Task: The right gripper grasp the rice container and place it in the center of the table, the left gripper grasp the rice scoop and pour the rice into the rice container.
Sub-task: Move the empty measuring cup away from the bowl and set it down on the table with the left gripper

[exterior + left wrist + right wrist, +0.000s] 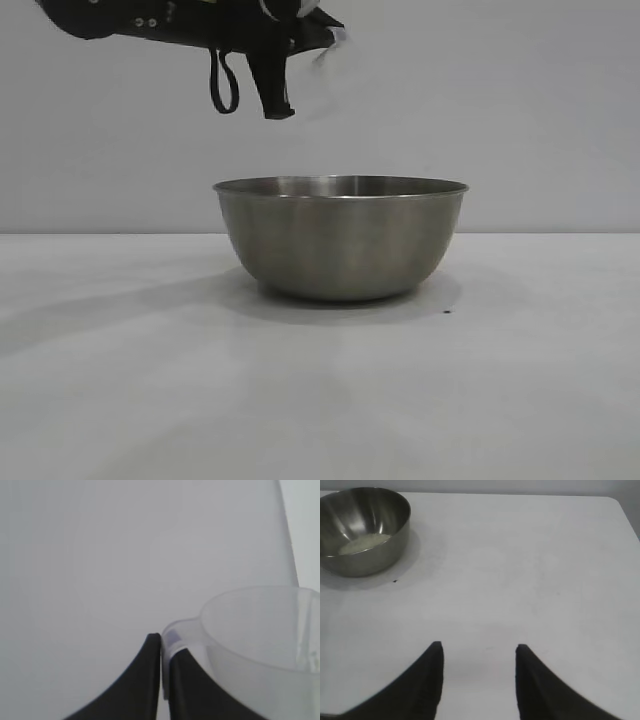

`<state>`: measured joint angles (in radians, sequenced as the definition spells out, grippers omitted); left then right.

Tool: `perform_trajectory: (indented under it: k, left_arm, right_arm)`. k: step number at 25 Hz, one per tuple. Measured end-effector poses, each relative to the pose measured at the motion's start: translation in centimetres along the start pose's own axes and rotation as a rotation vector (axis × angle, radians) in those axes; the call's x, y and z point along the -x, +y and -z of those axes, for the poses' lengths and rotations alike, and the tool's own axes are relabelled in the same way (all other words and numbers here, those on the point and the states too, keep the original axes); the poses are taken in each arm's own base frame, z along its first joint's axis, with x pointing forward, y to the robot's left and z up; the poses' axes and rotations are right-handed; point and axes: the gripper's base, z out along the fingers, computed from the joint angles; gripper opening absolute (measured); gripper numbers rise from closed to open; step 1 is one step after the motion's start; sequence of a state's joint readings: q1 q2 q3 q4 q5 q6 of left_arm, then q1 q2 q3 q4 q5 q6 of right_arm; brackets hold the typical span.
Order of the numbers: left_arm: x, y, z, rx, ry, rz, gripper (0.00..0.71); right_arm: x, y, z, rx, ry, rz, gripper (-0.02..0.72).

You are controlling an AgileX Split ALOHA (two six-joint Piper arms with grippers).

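The rice container (340,240), a large steel bowl, stands on the white table (120,400); the right wrist view shows the rice container (362,530) with white rice (365,544) lying in its bottom. My left gripper (278,108) hangs above the bowl's left rim, shut on the side handle of the rice scoop (325,65). The left wrist view has that gripper (161,640) pinching the handle, and the clear rice scoop (260,635) looks empty. My right gripper (479,650) stands open over bare table, well away from the bowl, holding nothing. It is outside the exterior view.
A small dark speck (447,311) lies on the table by the bowl's right side. The table's far edge and rounded corner (615,502) show in the right wrist view. A plain grey wall (520,100) stands behind.
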<state>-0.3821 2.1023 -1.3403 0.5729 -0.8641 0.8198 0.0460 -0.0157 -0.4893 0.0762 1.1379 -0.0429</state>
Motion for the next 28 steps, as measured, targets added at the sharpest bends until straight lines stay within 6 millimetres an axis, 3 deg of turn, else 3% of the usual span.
perform_trajectory:
  k: [6, 15, 23, 28]
  left_arm:
    - [-1.8, 1.3, 0.3, 0.182, 0.169, 0.353, 0.0]
    - [-3.6, 1.9, 1.0, 0.351, 0.321, 0.677, 0.0]
    - [-4.9, 1.8, 1.9, 0.442, 0.476, 0.903, 0.0]
    - [-5.3, 1.0, 3.9, 0.428, 0.547, 0.933, 0.0]
  right_arm:
    - [0.0, 0.0, 0.0, 0.0, 0.0, 0.0, 0.272]
    - [0.0, 0.0, 0.0, 0.0, 0.0, 0.0, 0.272]
    - [0.0, 0.0, 0.0, 0.0, 0.0, 0.0, 0.272]
    - [0.0, 0.0, 0.0, 0.0, 0.0, 0.0, 0.272]
